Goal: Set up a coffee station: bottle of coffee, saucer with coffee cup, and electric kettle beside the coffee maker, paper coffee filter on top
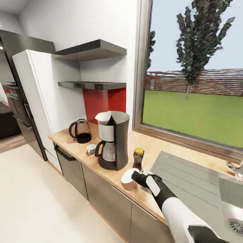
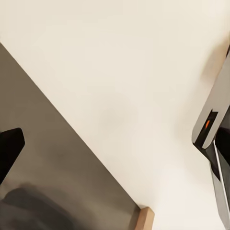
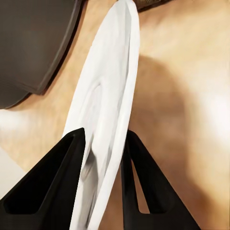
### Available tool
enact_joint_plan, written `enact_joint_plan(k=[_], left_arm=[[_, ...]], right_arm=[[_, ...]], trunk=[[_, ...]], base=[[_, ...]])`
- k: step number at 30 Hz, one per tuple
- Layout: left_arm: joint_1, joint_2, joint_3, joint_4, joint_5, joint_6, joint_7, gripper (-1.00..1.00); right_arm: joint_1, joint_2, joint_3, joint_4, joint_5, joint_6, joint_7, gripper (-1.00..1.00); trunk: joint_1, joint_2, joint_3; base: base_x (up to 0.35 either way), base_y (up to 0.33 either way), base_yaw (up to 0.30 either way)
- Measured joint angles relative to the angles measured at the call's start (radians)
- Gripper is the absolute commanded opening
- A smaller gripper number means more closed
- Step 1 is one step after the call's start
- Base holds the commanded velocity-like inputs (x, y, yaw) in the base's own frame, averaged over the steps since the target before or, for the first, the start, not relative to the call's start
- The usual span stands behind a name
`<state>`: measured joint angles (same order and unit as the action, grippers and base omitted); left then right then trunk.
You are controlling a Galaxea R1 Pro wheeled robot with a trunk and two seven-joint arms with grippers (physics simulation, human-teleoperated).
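A robot's right gripper (image 1: 135, 175) is closed on the rim of a white saucer (image 1: 128, 176), its two black fingers (image 3: 52, 182) pinching the thin edge. The saucer hangs tilted just over the front of a wooden countertop (image 1: 158, 148), close beside the base of a black and steel coffee maker (image 1: 113, 140). A white paper filter (image 1: 104, 118) already sits in the top of the coffee maker. A brown coffee bottle (image 1: 138, 158) with a yellow lid stands just behind the saucer. A small white cup (image 1: 91, 148) rests on the counter on the coffee maker's far side, and a dark glass kettle (image 1: 80, 131) stands beyond it near the counter's end.

The left gripper's state cannot be told; its wrist camera looks down at pale floor (image 2: 120, 72) and a grey cabinet front (image 2: 52, 158).

The likely risks: the saucer is gripped only by its edge and sits at a slant, so letting go too high could make it clatter, roll or slide off the front edge. Swinging it could also knock the bottle, which stands very near.

The counter is light wood over grey cabinets, with a steel sink (image 1: 202, 182) to the right. Behind are a red splashback, two dark wall shelves (image 1: 91, 50), a tall white cabinet, and a large window (image 1: 195, 74) showing grass and a tree.
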<state>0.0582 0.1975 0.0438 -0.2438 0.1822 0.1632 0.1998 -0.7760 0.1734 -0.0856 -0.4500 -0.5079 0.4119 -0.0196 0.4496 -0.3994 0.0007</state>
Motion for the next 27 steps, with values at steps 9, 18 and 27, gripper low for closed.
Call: enact_joint_plan(k=[9,18,27], left_arm=[[0.000,0.000,0.000,0.000,0.000,0.000,0.000,1.00],[0.000,0.001,0.000,0.002,0.000,-0.002,0.001,1.00],[0.000,0.002,-0.002,0.003,0.000,-0.002,0.001,1.00]], right_arm=[[0.000,0.000,0.000,0.001,0.000,0.000,0.000,-1.00],[0.000,0.000,0.000,0.020,-0.002,0.000,0.000,1.00],[0.000,0.000,-0.001,0.020,-0.002,0.000,0.000,1.00]], trunk=[[0.000,0.000,0.000],[0.000,0.000,0.000],[0.000,0.000,0.000]], base=[[0.085,0.033,0.000],[0.002,0.000,0.000],[0.000,0.000,0.000]])
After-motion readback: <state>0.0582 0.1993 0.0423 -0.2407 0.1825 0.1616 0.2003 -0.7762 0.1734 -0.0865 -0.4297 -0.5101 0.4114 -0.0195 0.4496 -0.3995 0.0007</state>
